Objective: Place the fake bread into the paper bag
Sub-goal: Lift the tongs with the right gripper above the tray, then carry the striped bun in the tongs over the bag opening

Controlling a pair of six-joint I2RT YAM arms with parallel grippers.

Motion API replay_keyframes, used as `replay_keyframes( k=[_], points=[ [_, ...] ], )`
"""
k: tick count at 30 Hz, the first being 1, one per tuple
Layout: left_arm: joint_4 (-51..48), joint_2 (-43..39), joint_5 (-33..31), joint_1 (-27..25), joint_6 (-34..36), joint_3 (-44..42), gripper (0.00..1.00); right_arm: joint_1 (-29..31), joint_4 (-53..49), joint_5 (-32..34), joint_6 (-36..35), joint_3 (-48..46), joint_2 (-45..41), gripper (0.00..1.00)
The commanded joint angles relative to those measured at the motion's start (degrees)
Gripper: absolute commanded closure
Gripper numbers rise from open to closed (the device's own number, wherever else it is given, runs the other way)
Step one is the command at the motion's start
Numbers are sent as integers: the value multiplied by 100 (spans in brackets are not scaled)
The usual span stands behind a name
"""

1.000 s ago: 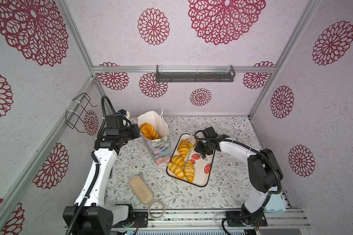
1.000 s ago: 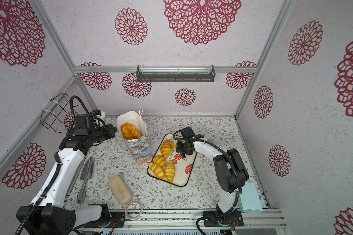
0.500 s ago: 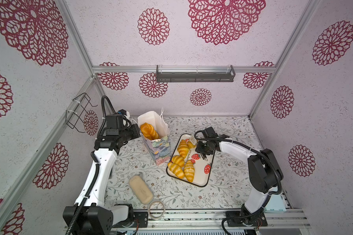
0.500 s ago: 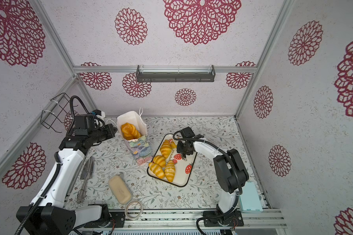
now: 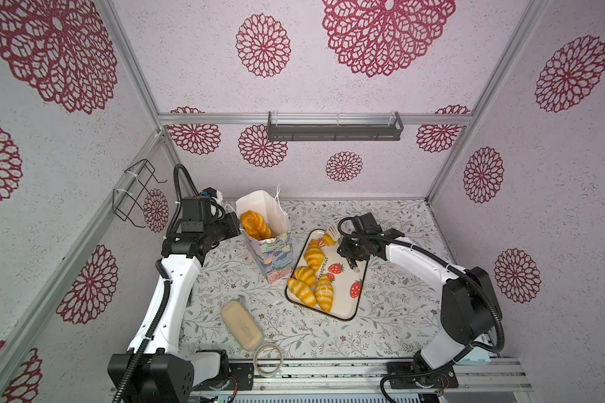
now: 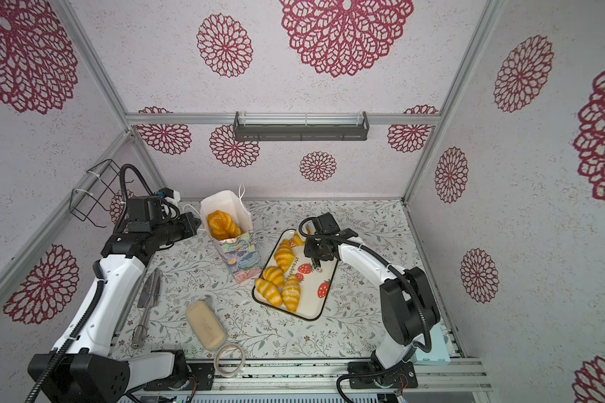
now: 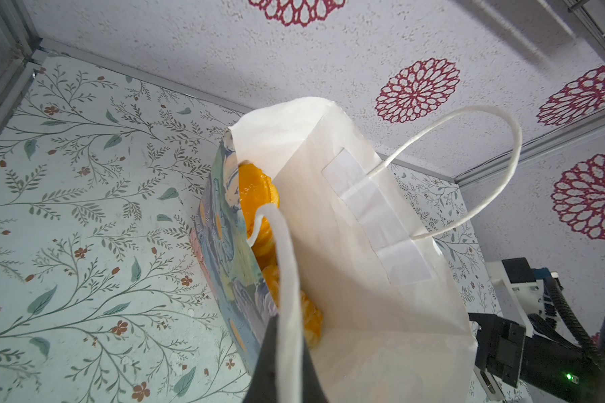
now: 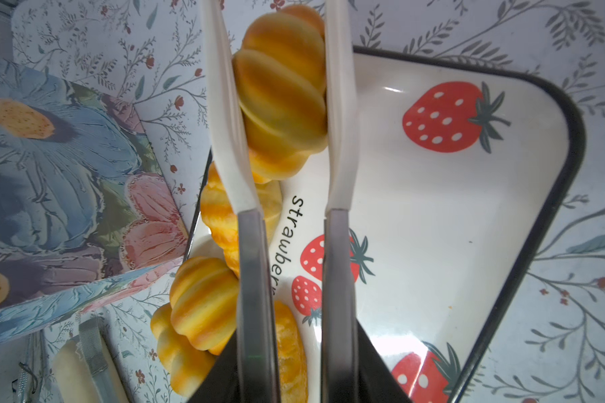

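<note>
The paper bag point(image 5: 275, 254) point(image 6: 241, 254) stands upright left of the tray, with a braided loaf point(image 5: 255, 225) point(image 7: 255, 195) of the fake bread leaning inside it. My left gripper point(image 5: 237, 226) point(image 7: 287, 324) is shut on the bag's near white rim. Several striped croissants point(image 5: 314, 254) point(image 6: 284, 254) lie on the strawberry tray point(image 5: 343, 303) point(image 8: 468, 209). My right gripper point(image 5: 343, 252) point(image 8: 276, 21) is shut on one croissant point(image 8: 282, 97) at the tray's far end, its white fingers pressing both sides. Whether that croissant is off the tray I cannot tell.
A pale beige block point(image 5: 241, 324) and a tape ring point(image 5: 268, 359) lie near the front edge. Metal utensils point(image 6: 149, 293) rest by the left arm. A wire basket point(image 5: 133, 195) hangs on the left wall and a dark shelf point(image 5: 334, 127) on the back wall.
The right gripper's fingers have drawn in onto the croissant at the tray's far end. The left arm and the bag have stayed put.
</note>
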Motion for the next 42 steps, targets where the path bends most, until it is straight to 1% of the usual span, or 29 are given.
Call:
replay_keyframes(
  k=[1,13,21,32,42],
  points=[
    [102,27,39,48,-4,-54,100,31,83,34,3,316,-384,61],
    [102,18,25,55,2,-54,100,54,267,-211,-17,463,-823,61],
    [106,8,16,47,3,-61,100,113,532,-525,6,509,-995,62],
    [105,26,29,48,5,-58,100,328,1343,-1358,8,488,-1255,61],
    [105,62,55,42,-8,-62,100,653,1740,-1826,-134,598,-1295,61]
  ],
)
